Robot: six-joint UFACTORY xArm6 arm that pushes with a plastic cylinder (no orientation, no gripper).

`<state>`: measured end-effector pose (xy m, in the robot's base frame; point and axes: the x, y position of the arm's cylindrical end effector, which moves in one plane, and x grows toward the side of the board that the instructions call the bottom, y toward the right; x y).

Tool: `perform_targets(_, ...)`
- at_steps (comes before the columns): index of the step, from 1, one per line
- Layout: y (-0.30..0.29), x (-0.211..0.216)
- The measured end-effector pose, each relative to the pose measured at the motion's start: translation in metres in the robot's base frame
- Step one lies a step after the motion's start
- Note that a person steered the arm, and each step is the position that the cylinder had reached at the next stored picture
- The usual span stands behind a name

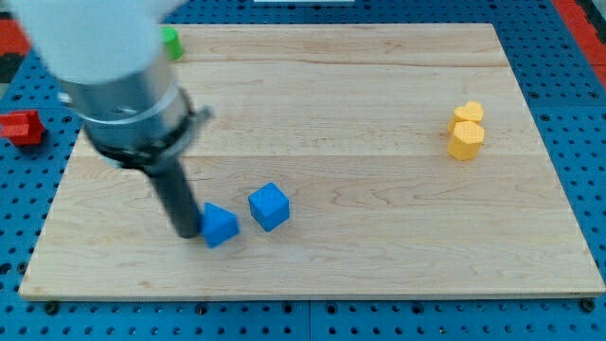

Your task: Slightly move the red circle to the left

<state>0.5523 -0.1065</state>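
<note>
No red circle shows on the board. A red block (22, 126) lies off the board on the blue pegboard at the view's left edge; its shape is unclear. My tip (187, 233) is at the lower left of the wooden board (379, 256), touching or nearly touching the left side of a blue block (220, 225). A blue cube (269, 206) sits just right of that. The arm's grey body hides the board's upper left.
Two yellow blocks (466, 131) stand together at the view's right. A green block (171, 43) peeks out beside the arm at the view's top left. Blue pegboard surrounds the board.
</note>
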Motion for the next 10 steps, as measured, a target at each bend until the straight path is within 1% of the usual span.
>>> perform_targets(2,0.017,0.003)
perform_targets(3,0.044,-0.002)
perform_targets(4,-0.024,-0.017)
perform_targets(5,0.006,-0.071)
perform_targets(6,0.098,-0.102)
perform_targets(7,0.045,-0.131)
perform_targets(8,0.008,-0.126)
perform_targets(9,-0.037,-0.133)
perform_targets(10,-0.058,-0.172)
